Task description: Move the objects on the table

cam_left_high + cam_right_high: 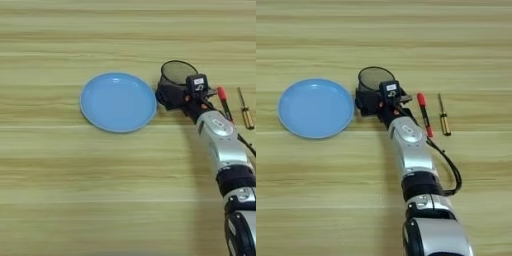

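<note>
A dark mesh pen cup [178, 72] stands upright on the light wood table [75, 190], just right of a round light-blue plate. My right gripper [170, 96] reaches in from the bottom right on its silver forearm [408, 145] and sits against the cup's near, lower side [375, 77]. The gripper's black body merges with the dark mesh, so its hold on the cup is unclear. A small black box with a white mark [198, 83] sits on top of the gripper's wrist.
The light-blue plate [118, 101] lies left of the cup, almost touching the gripper. A red-capped pen [424, 112] and a small screwdriver with a yellow handle [443, 117] lie right of the wrist. A black cable [448, 165] loops beside the forearm.
</note>
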`<action>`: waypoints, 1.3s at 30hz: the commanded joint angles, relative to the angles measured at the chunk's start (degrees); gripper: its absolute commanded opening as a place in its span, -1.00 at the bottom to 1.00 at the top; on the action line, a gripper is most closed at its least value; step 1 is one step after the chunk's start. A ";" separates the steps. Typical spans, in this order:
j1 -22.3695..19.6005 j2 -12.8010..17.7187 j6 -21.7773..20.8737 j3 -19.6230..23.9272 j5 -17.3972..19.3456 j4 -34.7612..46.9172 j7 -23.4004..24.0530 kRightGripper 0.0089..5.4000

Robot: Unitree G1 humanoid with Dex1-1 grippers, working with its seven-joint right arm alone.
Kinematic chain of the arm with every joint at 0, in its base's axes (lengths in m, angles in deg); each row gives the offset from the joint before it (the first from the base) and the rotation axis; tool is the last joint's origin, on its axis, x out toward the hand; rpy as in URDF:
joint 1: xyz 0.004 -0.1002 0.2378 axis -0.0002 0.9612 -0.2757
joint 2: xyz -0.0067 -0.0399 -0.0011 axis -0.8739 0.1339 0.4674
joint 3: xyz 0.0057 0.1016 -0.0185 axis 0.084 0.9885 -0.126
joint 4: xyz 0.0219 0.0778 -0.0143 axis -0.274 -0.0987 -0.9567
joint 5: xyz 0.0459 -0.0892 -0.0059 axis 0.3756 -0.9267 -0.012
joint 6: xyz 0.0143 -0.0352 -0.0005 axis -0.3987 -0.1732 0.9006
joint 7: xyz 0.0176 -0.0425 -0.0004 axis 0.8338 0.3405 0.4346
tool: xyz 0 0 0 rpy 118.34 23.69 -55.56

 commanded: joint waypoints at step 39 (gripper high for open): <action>8.91 2.94 1.46 6.10 2.23 11.57 3.33 1.00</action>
